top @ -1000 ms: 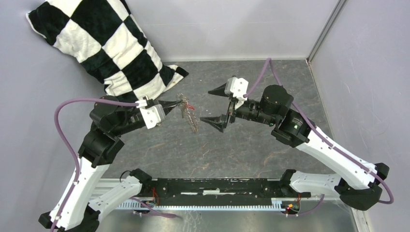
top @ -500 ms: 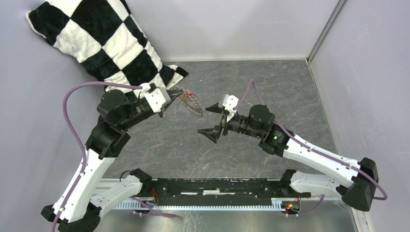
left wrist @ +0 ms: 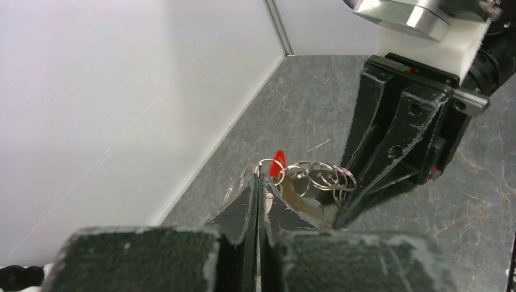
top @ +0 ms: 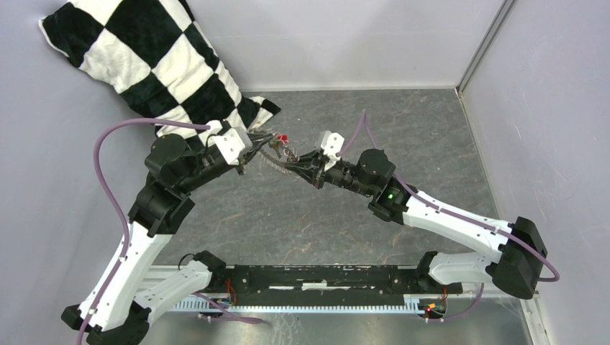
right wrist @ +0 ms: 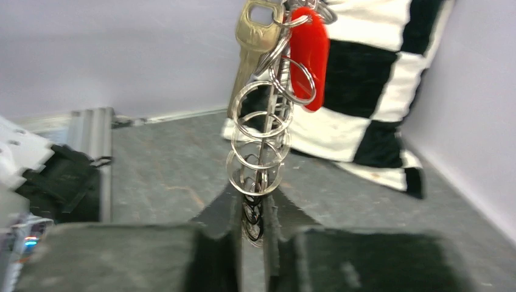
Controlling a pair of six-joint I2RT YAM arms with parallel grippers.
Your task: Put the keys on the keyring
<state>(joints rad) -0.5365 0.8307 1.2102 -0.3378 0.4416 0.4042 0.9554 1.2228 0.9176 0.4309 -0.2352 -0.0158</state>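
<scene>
Keys [right wrist: 309, 58]: bright red plastic tag, beside a brass-coloured key [right wrist: 252, 36]. Keyring [right wrist: 258, 161]: silvery metal loops. Pillow [top: 155, 61], far-left corner of the table: black-and-white chequer pattern. Table [top: 302, 223]: dark grey with pale marbled veining. Arms [top: 133, 259]: white links, black joints. Cables [top: 158, 123]: purple. Walls [top: 345, 36]: pale lilac-grey.

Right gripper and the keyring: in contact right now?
Touching. The right wrist view shows the keyring running down between the fingers of the right gripper, which press on its lowest rings from both sides.
</scene>
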